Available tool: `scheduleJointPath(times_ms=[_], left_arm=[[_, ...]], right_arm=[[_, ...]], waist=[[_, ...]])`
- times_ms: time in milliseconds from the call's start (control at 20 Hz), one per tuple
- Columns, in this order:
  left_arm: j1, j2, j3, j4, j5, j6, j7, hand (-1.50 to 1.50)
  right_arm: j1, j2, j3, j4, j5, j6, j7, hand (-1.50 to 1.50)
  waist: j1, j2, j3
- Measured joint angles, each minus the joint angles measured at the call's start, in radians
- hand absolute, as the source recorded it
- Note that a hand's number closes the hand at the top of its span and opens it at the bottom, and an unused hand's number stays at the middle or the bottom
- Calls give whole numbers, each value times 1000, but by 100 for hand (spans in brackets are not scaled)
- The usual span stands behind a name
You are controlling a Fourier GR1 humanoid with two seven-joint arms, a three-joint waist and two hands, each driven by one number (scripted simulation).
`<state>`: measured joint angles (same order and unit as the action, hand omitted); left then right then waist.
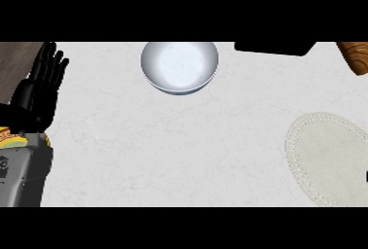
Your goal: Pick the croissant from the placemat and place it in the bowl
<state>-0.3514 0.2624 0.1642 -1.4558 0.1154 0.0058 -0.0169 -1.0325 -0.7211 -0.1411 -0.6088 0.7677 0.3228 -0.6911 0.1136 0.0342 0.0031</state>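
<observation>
From the head view, the left hand (42, 85) rests at nine o'clock, fingers straight and held up, holding nothing. The pale bowl (179, 66) sits at twelve o'clock on the white counter (165, 151). The round placemat (327, 158) lies at four o'clock, its surface bare. A brown wooden thing (354, 56) shows at two o'clock, cut by the edge, beside a black object (273, 47).

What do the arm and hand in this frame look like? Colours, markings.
Only the left arm shows, at the view's left edge. The left hand is black throughout, with slim segmented fingers. Below it comes a band of yellow with orange at the wrist, then a boxy grey forearm bearing a small dark marking. No cables visible.
</observation>
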Motion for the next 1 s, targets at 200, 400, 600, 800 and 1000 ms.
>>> scheduleJointPath(times_ms=[200,400,600,800,1000], left_arm=[[2,13,14,14,0,-2,-4,0],[4,25,26,7,9,-7,8,0],[23,15,26,-5,6,1,4,0],[11,18,36,29,3,4,-10,0],[28,19,37,4,3,5,-1,0]], right_arm=[[-121,43,-30,91,-49,72,-22,150],[-246,87,-31,168,-67,129,21,150],[-322,167,-28,229,-72,135,59,150],[-404,245,-15,274,-62,149,101,150],[-452,321,6,311,-41,147,136,150]], waist=[[-17,-6,-1],[-29,-12,-3],[-42,-15,-3],[-51,-15,-4],[-52,-17,-4]])
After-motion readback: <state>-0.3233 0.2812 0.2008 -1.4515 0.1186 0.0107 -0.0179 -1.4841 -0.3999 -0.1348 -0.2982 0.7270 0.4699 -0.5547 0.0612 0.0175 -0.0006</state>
